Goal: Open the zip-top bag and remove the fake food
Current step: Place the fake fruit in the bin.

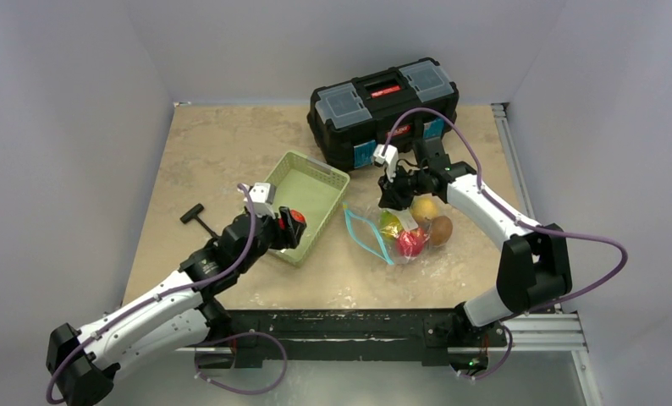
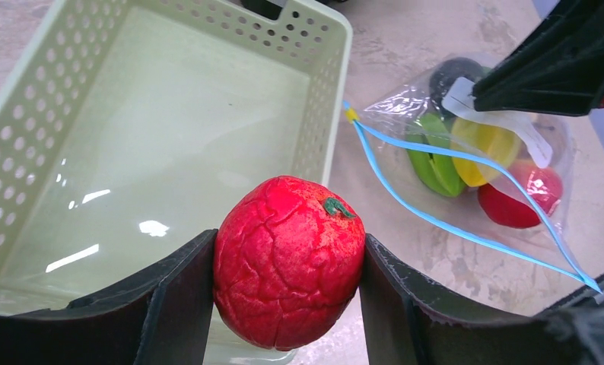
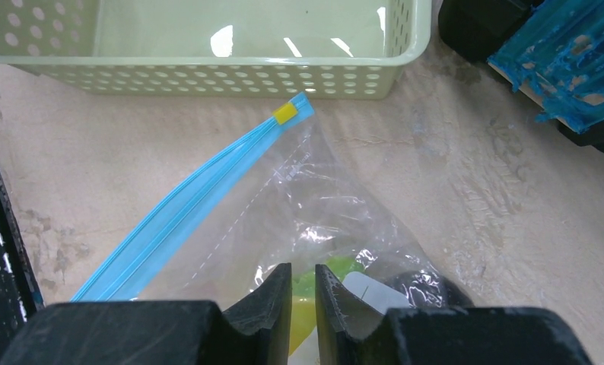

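Clamping a red, wrinkle-skinned plastic fruit [image 2: 287, 258] between both pads, the left gripper [image 1: 292, 223] has a firm side-on hold with the green stem mark facing up. It hangs over the inside of the pale green perforated plastic basket [image 2: 325, 84], the whole fruit within the rim.

My read of the step is to drop this piece in the basket. Advice:
- keep the whole fruit inside the rim line
- go lower before letting go, since it is round and will roll or bounce off the wall
- spread the jaws wide, then lift straight up

At the basket's 3 o'clock lies the clear crinkly zip-top bag [image 1: 400, 241]. Its teal-blue zip strip [image 2: 436, 220] is parted into a loop facing the basket. Green, yellow, red and dark fake food pieces [image 2: 466, 152] are inside it, so the job looks only partly done.

The right gripper [image 3: 314, 300] is at the bag's 12 o'clock, fingers nearly together with a thin slit. I can't tell whether film is caught in it. If it is, hold there so the mouth doesn't collapse.
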